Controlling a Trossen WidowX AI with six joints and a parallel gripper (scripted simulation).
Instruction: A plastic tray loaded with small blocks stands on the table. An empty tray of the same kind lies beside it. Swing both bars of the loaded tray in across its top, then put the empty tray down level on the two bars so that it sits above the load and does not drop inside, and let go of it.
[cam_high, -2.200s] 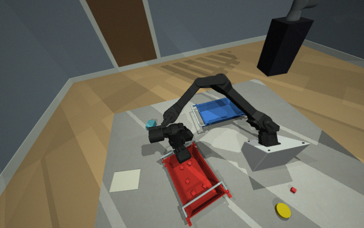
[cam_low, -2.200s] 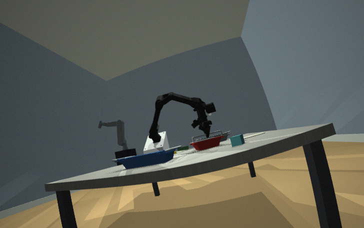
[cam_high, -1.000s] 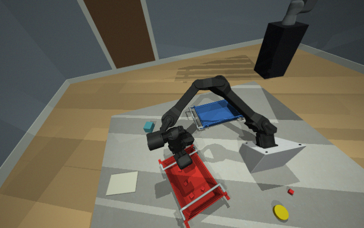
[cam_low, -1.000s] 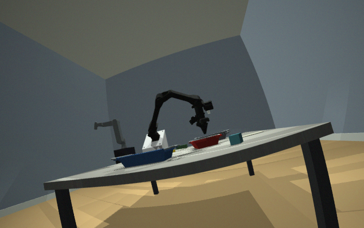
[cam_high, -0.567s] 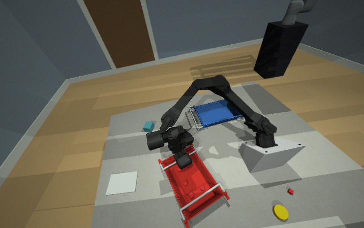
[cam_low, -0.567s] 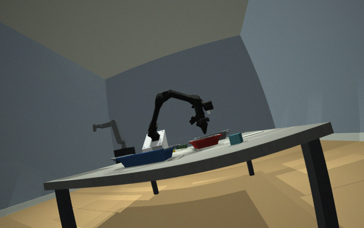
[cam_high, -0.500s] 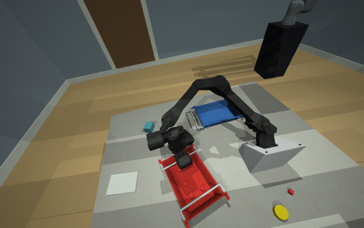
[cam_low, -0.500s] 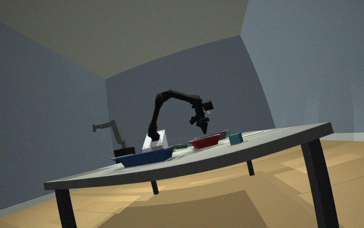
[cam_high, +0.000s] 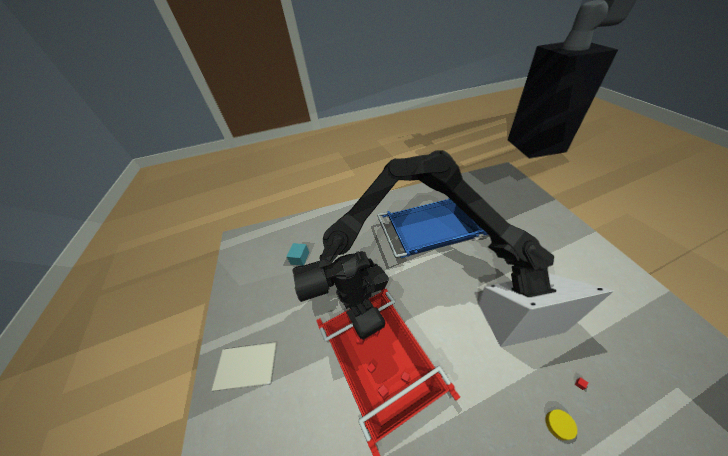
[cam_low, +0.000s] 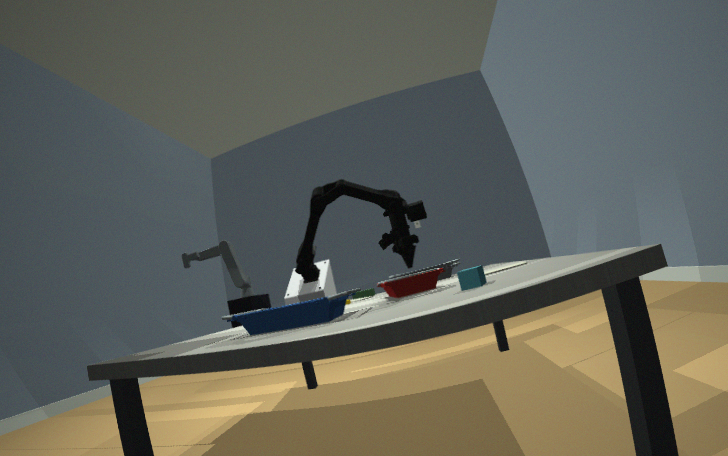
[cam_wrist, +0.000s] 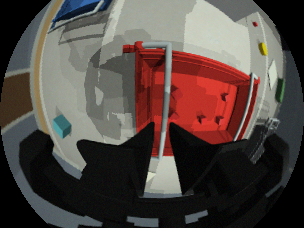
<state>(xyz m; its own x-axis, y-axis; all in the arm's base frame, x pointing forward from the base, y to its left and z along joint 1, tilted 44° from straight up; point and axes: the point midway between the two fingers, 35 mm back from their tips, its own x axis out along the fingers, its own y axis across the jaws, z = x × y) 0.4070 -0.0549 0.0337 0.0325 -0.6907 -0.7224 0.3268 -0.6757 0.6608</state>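
Note:
The loaded red tray (cam_high: 413, 343) (cam_low: 412, 285) (cam_wrist: 200, 62) stands upright with several small red blocks inside. Its door-side wire bar (cam_high: 338, 332) (cam_wrist: 167, 90) lies across the top, a little in from that end. Its other bar (cam_high: 400, 395) (cam_wrist: 245, 107) also lies across the top near the opposite end. My gripper (cam_high: 369, 329) (cam_low: 409, 265) (cam_wrist: 161, 125) is slightly open and empty, pointing down just above the door-side bar. The bar runs under the gap between the fingertips in the wrist view. The empty blue tray (cam_high: 437, 228) (cam_low: 292, 317) (cam_wrist: 80, 10) lies apart, its visible bar (cam_high: 389, 236) swung out.
A teal block (cam_high: 297, 254) (cam_low: 471, 277) (cam_wrist: 62, 126) and a cream square (cam_high: 246, 366) lie beyond the red tray. A yellow disc (cam_high: 561, 424) (cam_wrist: 263, 49) and a small red block (cam_high: 581, 383) (cam_wrist: 255, 23) lie off its other end. My arm passes over part of the blue tray in the top view.

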